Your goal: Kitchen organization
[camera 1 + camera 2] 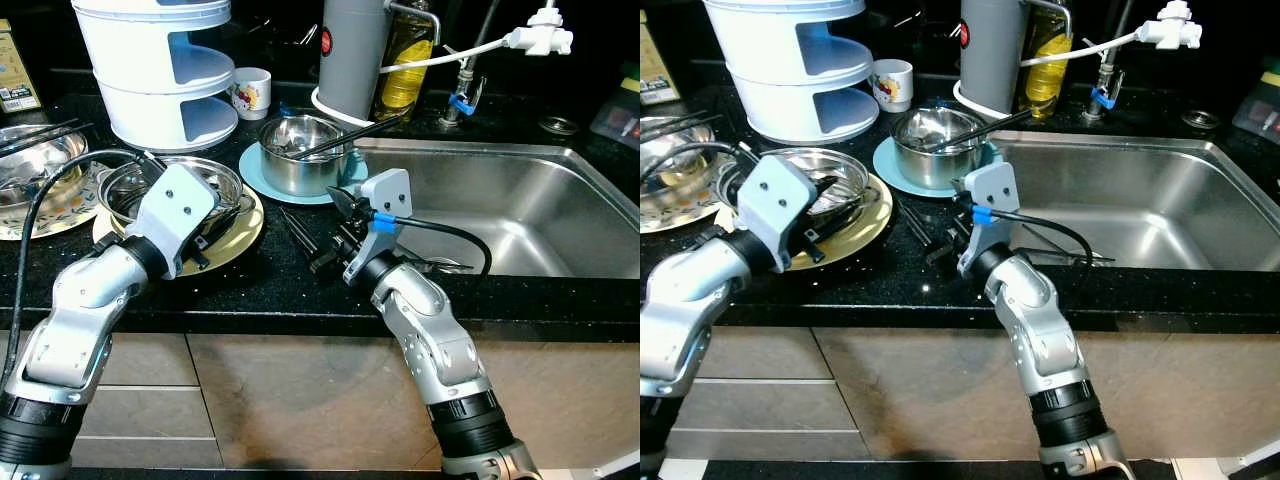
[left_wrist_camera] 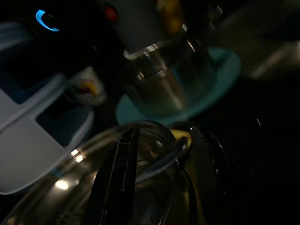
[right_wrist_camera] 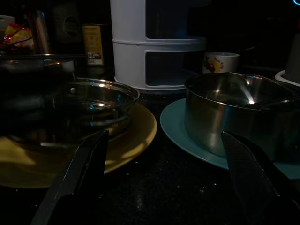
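From the head views I see my left gripper (image 1: 205, 245) over the steel bowl (image 1: 215, 180) on the yellow plate (image 1: 868, 222), near the counter's (image 1: 260, 285) front edge. My left wrist view shows what those hide: 1 finger (image 2: 119, 173) inside the bowl's rim, 1 outside, spread around it. My right gripper (image 3: 164, 183) hangs spread wide above bare counter between plate and sink (image 1: 560, 215).
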